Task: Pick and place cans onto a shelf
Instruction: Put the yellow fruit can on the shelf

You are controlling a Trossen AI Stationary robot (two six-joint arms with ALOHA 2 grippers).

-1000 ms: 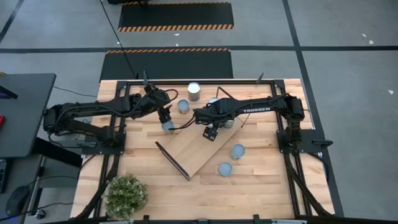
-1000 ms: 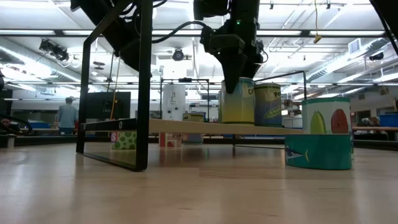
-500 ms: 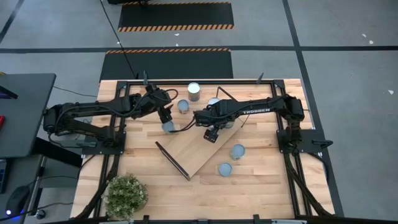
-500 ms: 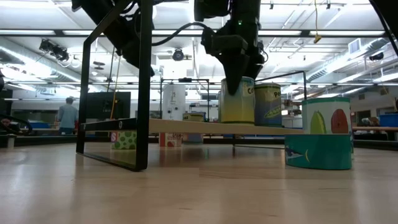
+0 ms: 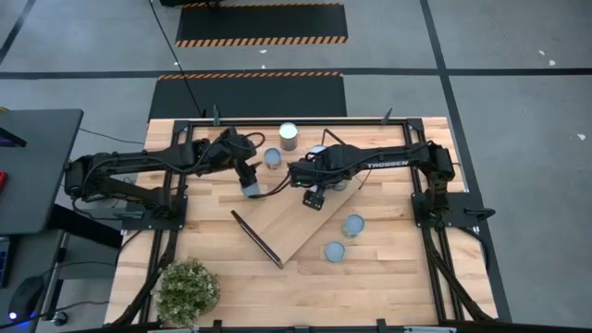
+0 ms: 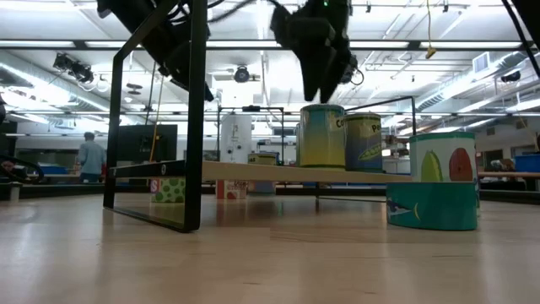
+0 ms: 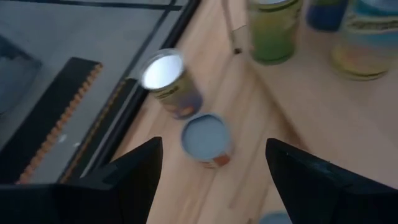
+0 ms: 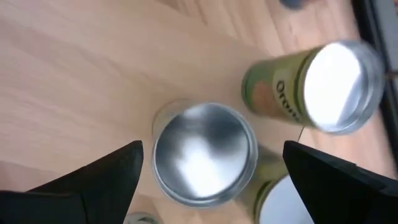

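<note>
Cans stood scattered over the tabletop [image 5: 388, 277] and the shelf [image 5: 294, 222], a light-wood board lying askew near the tabletop's middle with a black frame [image 5: 256, 239] at its near-left end. The right tool [image 5: 314, 198] hung over the shelf's far part with its fingers [image 8: 93, 180] spread wide and nothing between them; directly below it stood one silver-topped can [image 8: 205, 154] on the board, free of the fingers, and beside that a green-labelled can [image 8: 314, 90]. In the low view the same tool [image 6: 325, 80] was clear above the yellow-green can [image 6: 322, 135], with a second can [image 6: 364, 142] just beside it on the shelf.

The left tool [image 5: 248, 188] hovered near the shelf's far-left edge, fingers [image 7: 134, 171] partly apart and gripping nothing; past them a blue-topped can [image 7: 207, 138] and a shiny-topped can [image 7: 171, 84] stood on the tabletop.

Two more cans [image 5: 353, 225] and [image 5: 334, 252] stood on the tabletop by the shelf's right edge, and another [image 5: 289, 136] stood at the far edge. A potted plant [image 5: 188, 291] sat at the near-left corner.
</note>
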